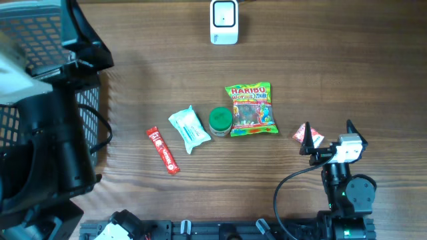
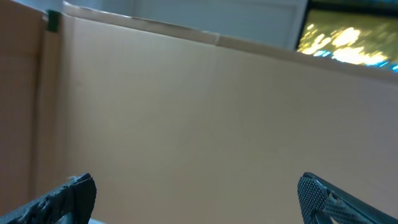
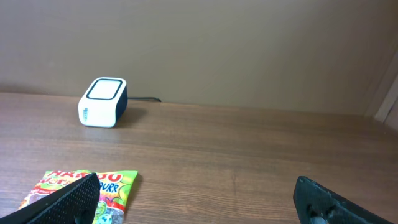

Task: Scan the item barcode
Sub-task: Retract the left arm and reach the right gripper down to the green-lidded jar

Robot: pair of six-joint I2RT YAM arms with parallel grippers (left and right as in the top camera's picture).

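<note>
On the bench, ahead and left of my right pincer (image 1: 328,131), open and empty, lies the Haribo bag (image 1: 251,110), long axis toward the scanner (image 1: 224,21); my left arm (image 1: 47,133) stands well apart

**Edges and Blur Hid Plenty**

From above, the blurred left arm (image 1: 47,147) hid much of the basket (image 1: 33,37), cut by the top and left edges. The left gripper (image 2: 199,202) showed only 2 fingertips (image 2: 68,199) at the bottom of its wrist view, where a bright screen (image 2: 351,40) was a blur. The Haribo bag (image 3: 115,190) ran off the right wrist view's bottom edge. The right gripper (image 1: 328,127) hid part of the small red-and-white packet (image 1: 317,139). Print on the red stick (image 1: 163,151) was too small to read.
</note>
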